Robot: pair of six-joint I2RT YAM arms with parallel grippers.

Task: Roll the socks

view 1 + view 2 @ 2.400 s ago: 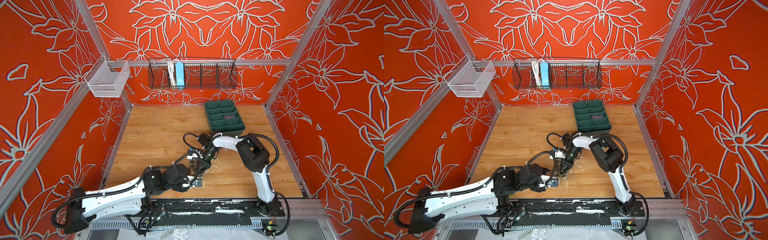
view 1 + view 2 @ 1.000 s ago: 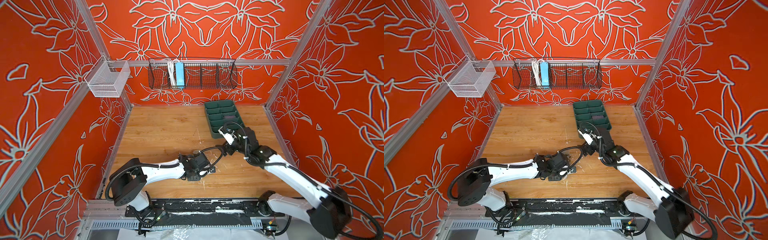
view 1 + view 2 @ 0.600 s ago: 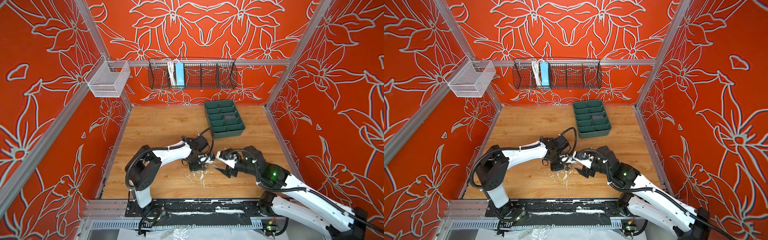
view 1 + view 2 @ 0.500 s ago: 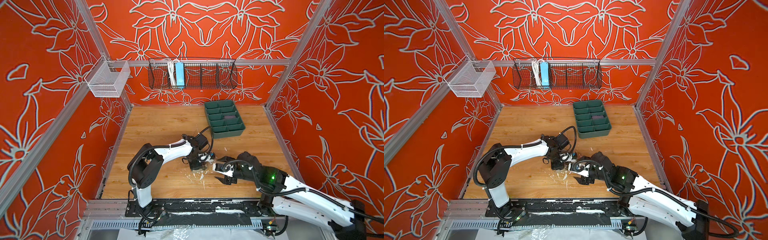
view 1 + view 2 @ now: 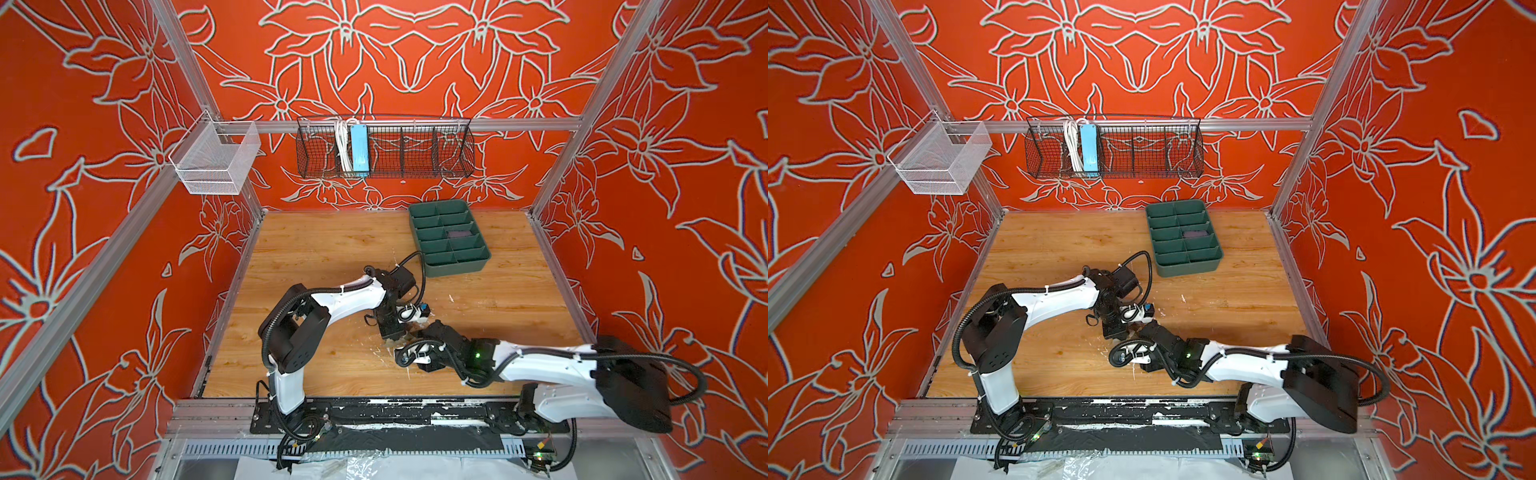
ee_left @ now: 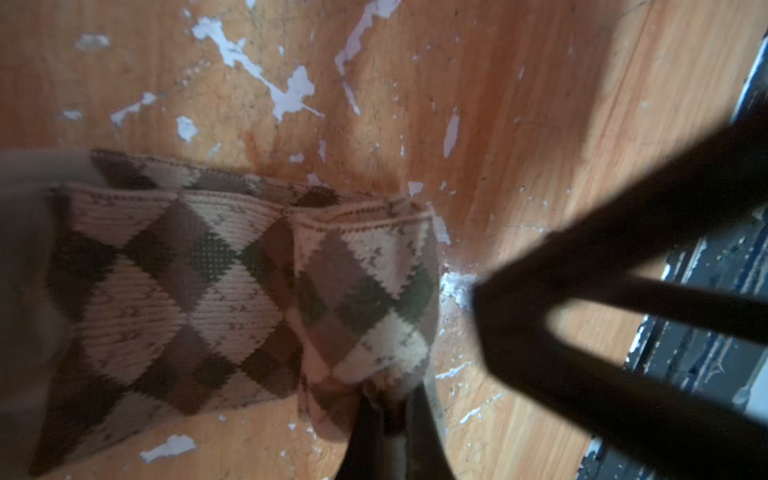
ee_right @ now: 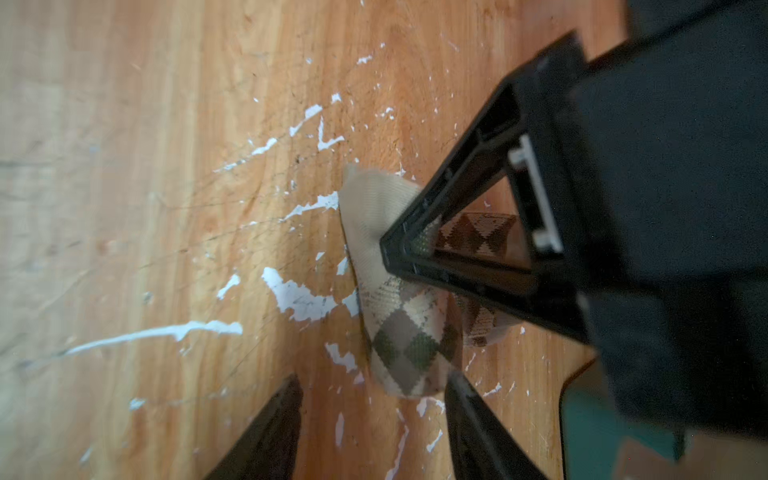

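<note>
The beige sock (image 6: 232, 286) with olive-brown argyle diamonds lies partly folded on the wooden floor. My left gripper (image 6: 390, 419) is shut on its doubled-over end. In both top views this gripper (image 5: 391, 329) (image 5: 1115, 328) points down at mid-floor and hides most of the sock. My right gripper (image 7: 374, 415) is open. The sock's patterned end (image 7: 409, 345) lies just ahead of its fingers, not between them. One left finger (image 7: 465, 249) presses on the sock there. In a top view the right gripper (image 5: 409, 340) sits close beside the left one. No purple sock is clearly visible.
A green divided tray (image 5: 453, 266) stands at the back right, with a dark purplish thing (image 5: 460, 234) in one compartment. A black wire basket (image 5: 384, 147) and a white mesh basket (image 5: 214, 160) hang on the walls. The floor (image 7: 166, 208) is scuffed with white marks.
My right arm has swung from near the green tray down to the front and come in beside the left gripper, its jaws narrowing. The left gripper stays shut at about the same spot.
</note>
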